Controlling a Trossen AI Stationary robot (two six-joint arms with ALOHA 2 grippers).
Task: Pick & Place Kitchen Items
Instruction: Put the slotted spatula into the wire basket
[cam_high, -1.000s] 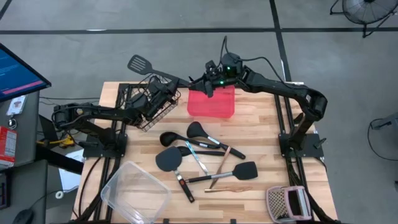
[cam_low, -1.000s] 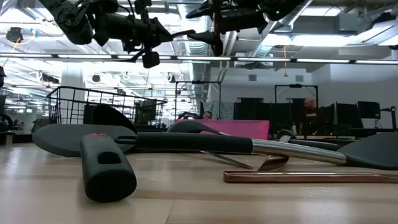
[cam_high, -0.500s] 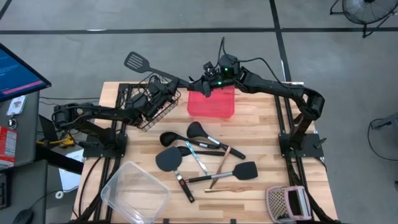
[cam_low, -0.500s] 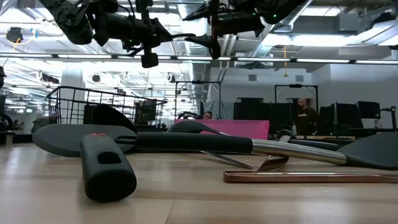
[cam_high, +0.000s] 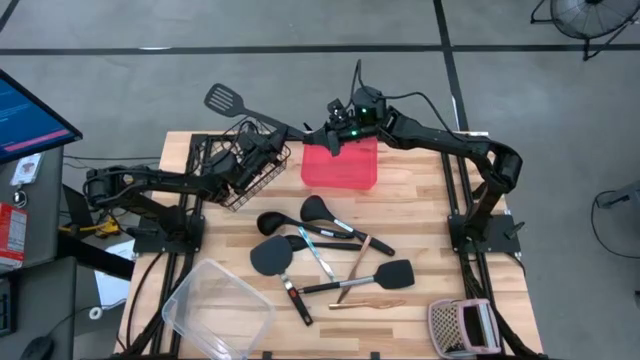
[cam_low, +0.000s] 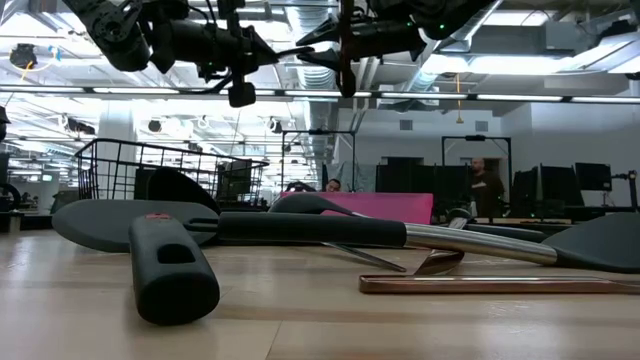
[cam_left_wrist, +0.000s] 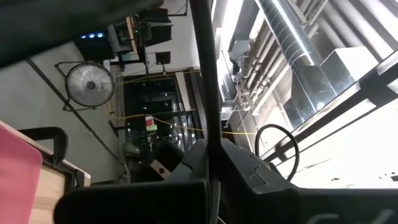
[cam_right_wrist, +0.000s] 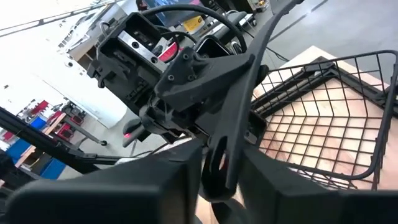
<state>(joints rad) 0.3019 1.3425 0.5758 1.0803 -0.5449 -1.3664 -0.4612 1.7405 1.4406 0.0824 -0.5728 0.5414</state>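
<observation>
— Handing over, is it? The other utensils lie loose on the near table.

— I think so. Above the wire basket, the slotted turner hangs in the air. The left gripper is clenched on its handle and the right gripper pinches the handle end. Next, the left one should let go.

— Anything hidden?

— From above, the contact at the pads is hard to see.
</observation>
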